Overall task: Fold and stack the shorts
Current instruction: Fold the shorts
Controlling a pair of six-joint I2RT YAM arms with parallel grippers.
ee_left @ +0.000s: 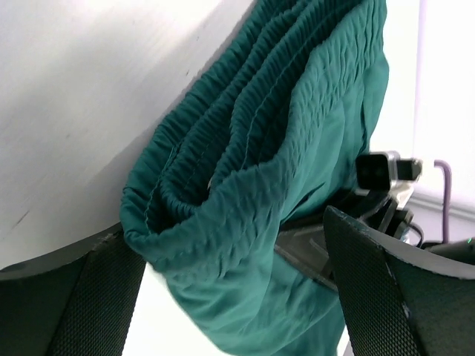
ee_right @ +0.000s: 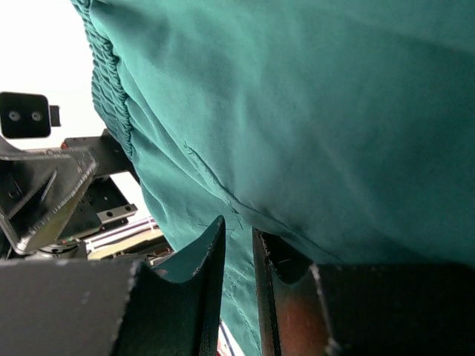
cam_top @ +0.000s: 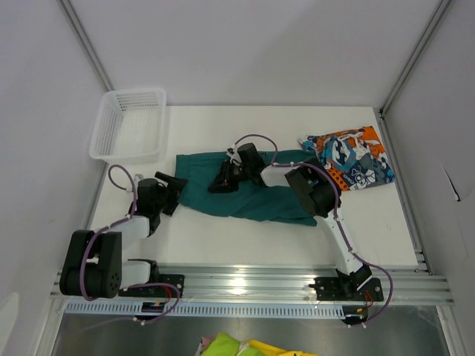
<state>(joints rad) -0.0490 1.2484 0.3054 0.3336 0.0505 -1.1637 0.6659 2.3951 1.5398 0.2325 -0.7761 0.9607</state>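
Note:
The dark teal shorts (cam_top: 252,194) lie spread across the middle of the table. At their left end my left gripper (cam_top: 172,191) stands open, and in the left wrist view the gathered waistband (ee_left: 223,178) bulges between the wide-apart fingers (ee_left: 82,297) of this gripper (ee_left: 234,297). My right gripper (cam_top: 221,182) is over the upper middle of the teal shorts (ee_right: 312,119). Its jaws (ee_right: 239,248) are slightly open around a fold of the fabric. The patchwork-print shorts (cam_top: 349,159) lie folded at the back right, away from both grippers.
A white mesh basket (cam_top: 130,122) stands at the table's back left corner. Metal frame posts run along both side walls. The aluminium rail (cam_top: 245,285) with the arm bases spans the near edge.

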